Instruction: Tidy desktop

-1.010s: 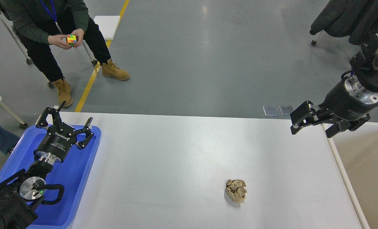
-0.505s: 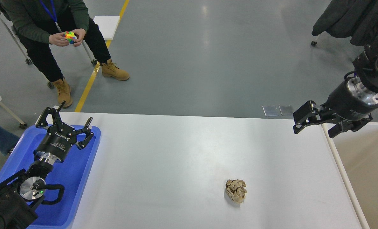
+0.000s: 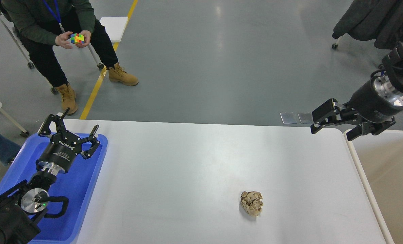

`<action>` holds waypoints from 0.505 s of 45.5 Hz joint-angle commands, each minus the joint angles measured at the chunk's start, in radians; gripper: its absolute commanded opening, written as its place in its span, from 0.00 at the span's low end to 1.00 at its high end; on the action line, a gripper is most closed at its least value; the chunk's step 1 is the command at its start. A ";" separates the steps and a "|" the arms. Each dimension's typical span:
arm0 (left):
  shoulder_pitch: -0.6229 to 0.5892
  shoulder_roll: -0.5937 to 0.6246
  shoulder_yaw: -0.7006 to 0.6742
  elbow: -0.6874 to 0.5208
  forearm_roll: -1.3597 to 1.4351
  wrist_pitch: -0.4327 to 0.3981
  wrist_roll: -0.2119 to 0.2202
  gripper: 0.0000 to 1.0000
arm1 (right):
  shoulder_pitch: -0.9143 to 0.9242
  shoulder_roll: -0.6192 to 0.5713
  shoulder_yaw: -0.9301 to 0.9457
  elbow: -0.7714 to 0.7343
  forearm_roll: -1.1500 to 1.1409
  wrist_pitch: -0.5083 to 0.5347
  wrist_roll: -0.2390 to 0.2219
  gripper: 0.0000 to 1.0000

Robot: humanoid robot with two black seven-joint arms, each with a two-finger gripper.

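The white desktop (image 3: 194, 169) fills the middle of the head view. A crumpled brown paper ball (image 3: 251, 202) lies on it, right of centre and near the front. My left gripper (image 3: 82, 119) is open and empty, hovering over the blue tray at the desktop's left end. My right gripper (image 3: 330, 134) is open and empty, held above the desktop's far right corner beside the bin's rim, well away from the paper ball.
A blue plastic tray (image 3: 86, 189) sits at the left end of the desktop. A beige bin with a cream rim (image 3: 359, 166) stands against its right edge. A seated person (image 3: 52, 30) holding a colourful cube is beyond the far left corner.
My right gripper has drifted slightly up and to the right, toward the far right corner. The left arm and the paper ball have not moved.
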 commanded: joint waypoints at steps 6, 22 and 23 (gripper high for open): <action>0.000 0.000 0.000 0.000 0.000 0.000 -0.001 0.99 | -0.010 -0.004 0.005 -0.003 0.041 0.002 0.000 1.00; 0.000 0.000 0.000 0.000 0.000 0.000 0.001 0.99 | -0.037 0.166 0.020 0.004 0.037 -0.129 0.000 1.00; 0.000 0.000 -0.001 0.000 0.000 0.000 -0.001 0.99 | -0.053 0.183 0.020 0.004 0.037 -0.145 0.000 1.00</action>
